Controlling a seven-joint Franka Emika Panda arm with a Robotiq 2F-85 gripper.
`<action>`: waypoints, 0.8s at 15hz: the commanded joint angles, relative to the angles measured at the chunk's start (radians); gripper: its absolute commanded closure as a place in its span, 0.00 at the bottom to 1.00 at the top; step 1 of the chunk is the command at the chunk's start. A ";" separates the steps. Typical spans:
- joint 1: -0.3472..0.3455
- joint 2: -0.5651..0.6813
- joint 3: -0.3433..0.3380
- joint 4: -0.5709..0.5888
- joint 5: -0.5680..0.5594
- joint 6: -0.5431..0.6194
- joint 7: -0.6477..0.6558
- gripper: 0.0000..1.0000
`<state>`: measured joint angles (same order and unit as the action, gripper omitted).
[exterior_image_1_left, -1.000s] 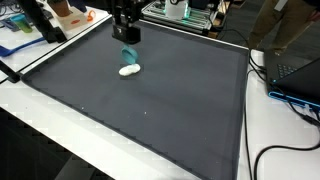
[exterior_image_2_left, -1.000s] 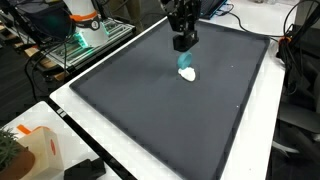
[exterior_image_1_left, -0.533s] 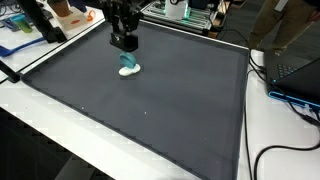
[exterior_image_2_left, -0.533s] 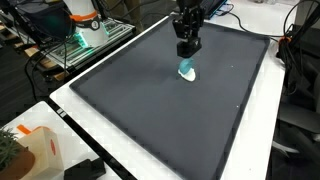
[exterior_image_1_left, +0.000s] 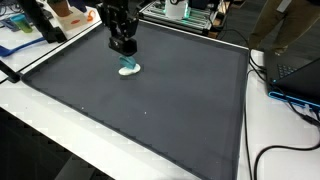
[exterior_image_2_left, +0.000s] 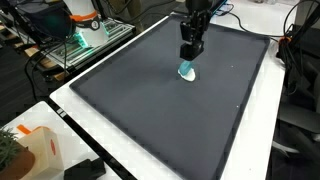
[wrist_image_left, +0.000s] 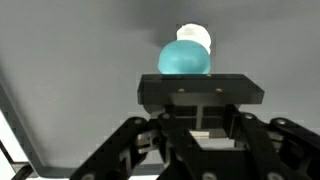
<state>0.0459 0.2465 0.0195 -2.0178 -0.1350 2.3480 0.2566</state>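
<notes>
A dark mat (exterior_image_1_left: 170, 110) spreads beneath the jaws, on a white table (exterior_image_1_left: 40, 130). A laptop (exterior_image_1_left: 298, 72) lies well apart from them.

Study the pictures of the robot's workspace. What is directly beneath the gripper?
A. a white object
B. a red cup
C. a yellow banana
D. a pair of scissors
A: in both exterior views a white object sits on the dark mat right below the gripper, and the wrist view shows the same white shape just ahead of it.
</notes>
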 joint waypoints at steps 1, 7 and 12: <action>0.021 0.109 -0.026 0.082 -0.033 -0.051 0.024 0.79; 0.036 0.159 -0.038 0.198 -0.035 -0.156 0.017 0.79; 0.042 0.208 -0.038 0.322 -0.025 -0.265 0.010 0.79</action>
<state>0.0732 0.3902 -0.0002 -1.7835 -0.1365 2.1369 0.2566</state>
